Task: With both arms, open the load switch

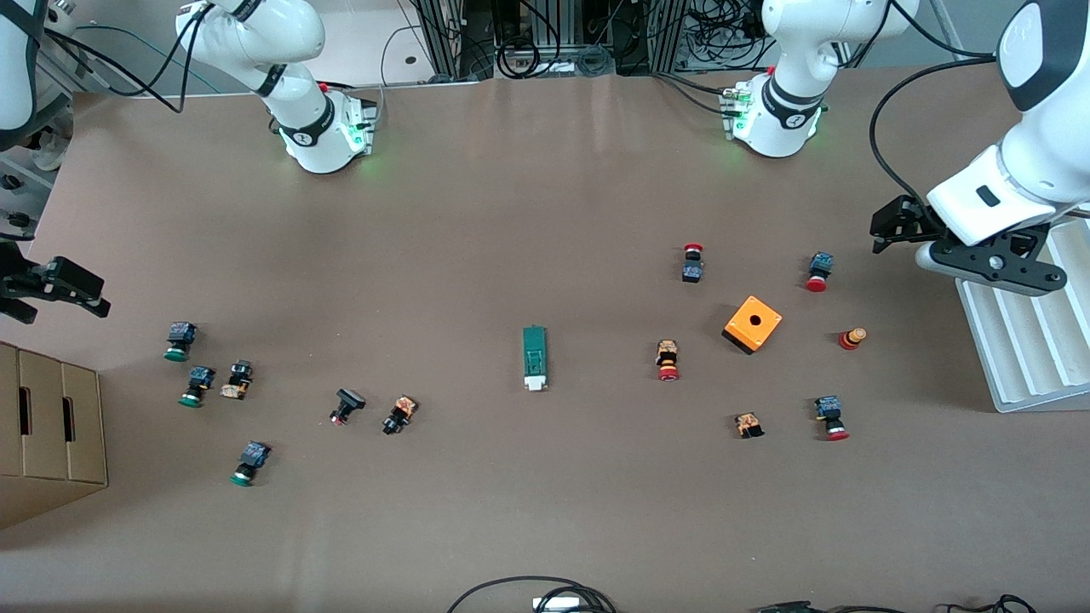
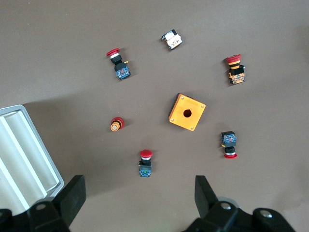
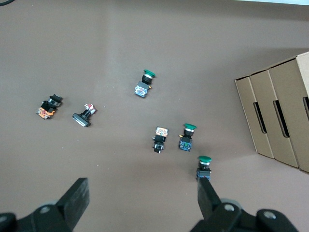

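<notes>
Containers: a brown cardboard box stands at the right arm's end of the table, with slots in its side; its contents cannot be seen. A white ribbed tray lies at the left arm's end, its grooves bare.

Counts: one load switch, a slim green bar with a white block at the end nearer the front camera, lies flat at the middle of the table, apart from all else. One orange cube with a hole on top sits toward the left arm's end. Around the cube lie five small red-capped push-buttons and one small black-and-orange part without a cap. Toward the right arm's end lie three green-capped push-buttons and three darker button parts.

Claws: the left claw hangs over the table beside the tray, fingers apart, gripping nothing. The right claw hangs above the green-capped buttons near the box, fingers likewise spread and empty.

Surface and room: the table is matte brown; cables and rack frames line the edge by the arm bases.
</notes>
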